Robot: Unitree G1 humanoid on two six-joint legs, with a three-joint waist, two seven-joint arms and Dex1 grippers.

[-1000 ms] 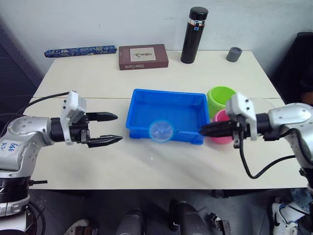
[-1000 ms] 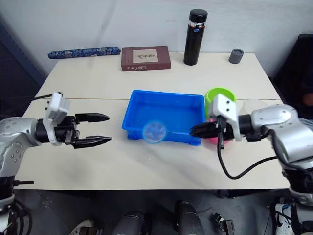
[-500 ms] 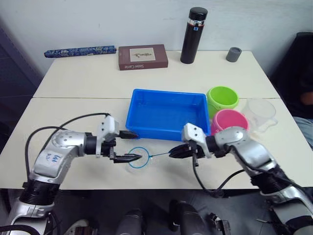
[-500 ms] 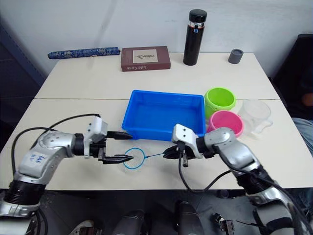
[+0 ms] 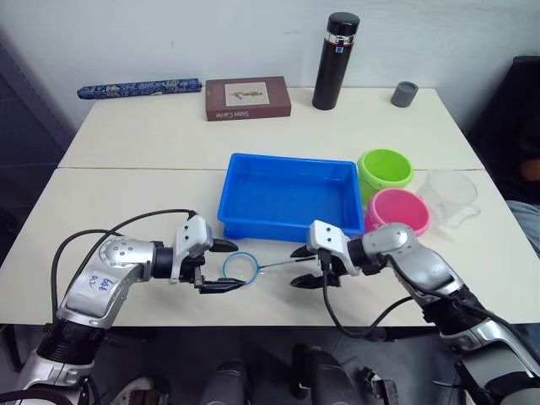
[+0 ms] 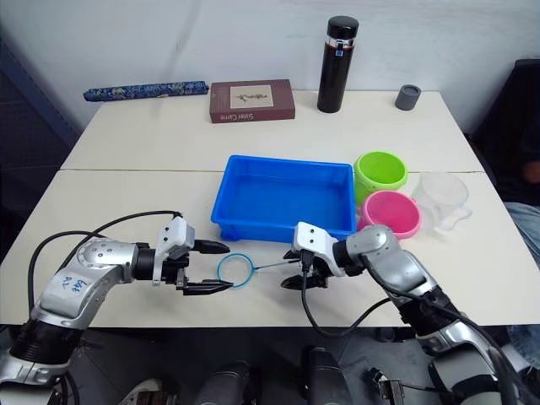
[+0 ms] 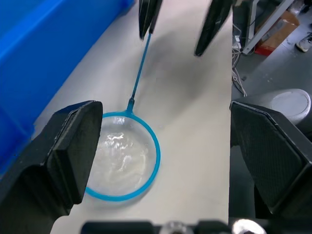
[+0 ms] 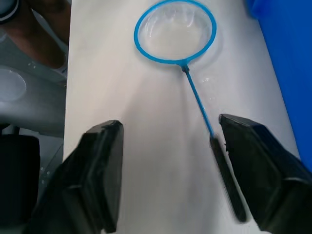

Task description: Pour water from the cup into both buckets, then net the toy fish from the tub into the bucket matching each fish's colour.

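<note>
On your left, your left gripper (image 5: pixel 226 265) is low over the front part of the table (image 5: pixel 135 181), with its two black fingers apart, one on each side of the hoop of the net (image 5: pixel 240 268). The fingers do not touch the hoop, as the left wrist view shows. The net is tilted, with its handle end off the table, just in front of the tub (image 5: pixel 287 200), and its thin handle points toward your right side.

Next, your right gripper (image 5: pixel 305 267) is at the far end of that handle. Its fingers are also apart, so nothing is clamped; one finger is very near the handle, but you cannot tell if it touches.

Behind both grippers, the blue tub stands in the middle of the table. You cannot make out any toy fish in it.

Just to the right of the tub are the two buckets: the green bucket (image 5: pixel 384 171) behind, and the pink bucket (image 5: pixel 398 211) in front of it, near each other. Further right, the clear cup (image 5: pixel 447 195) stands upright beside the buckets, near the right edge of the table.

At the back of the table, from left to right, you see a blue patterned roll (image 5: pixel 137 87), a brown box (image 5: pixel 247 98), a tall black flask (image 5: pixel 335 61) and a small grey cup (image 5: pixel 404 93).
</note>
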